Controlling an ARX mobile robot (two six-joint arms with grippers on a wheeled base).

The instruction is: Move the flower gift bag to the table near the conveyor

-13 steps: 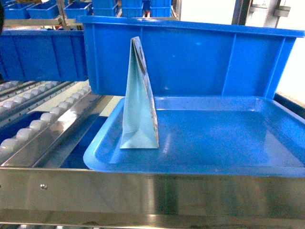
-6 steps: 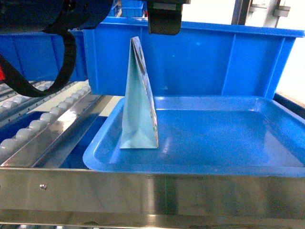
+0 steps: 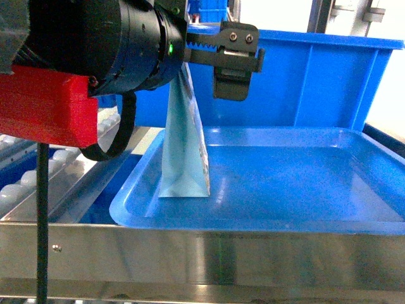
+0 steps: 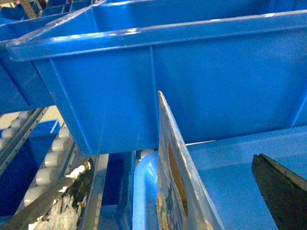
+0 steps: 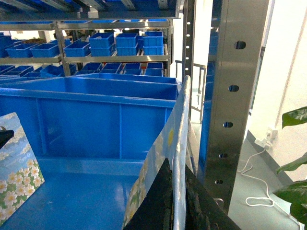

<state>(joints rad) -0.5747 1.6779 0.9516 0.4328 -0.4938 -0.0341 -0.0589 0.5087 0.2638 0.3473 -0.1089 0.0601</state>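
The bag (image 3: 183,149) is still being left standing upright at the near left corner of the blue tray (image 3: 266,223), in front of the big blue bin (image 3: 304,82), so nothing of the move is being counted as done yet. The left gripper (image 3: 205,79) is being held over the bag's top edge with its jaws wide, one finger on each side and neither touching. It is being judged that the grasp is only now being set up.

Still to be done: the closing on the top edge, the lift out of the tray and the carry to the surface, which is not being shown in any view. The conveyor (image 3: 19,183) is being seen just left of the tray.

On the right wrist view, a second bag (image 5: 165,153) with flowers looks to be pinched in the right gripper (image 5: 175,211).
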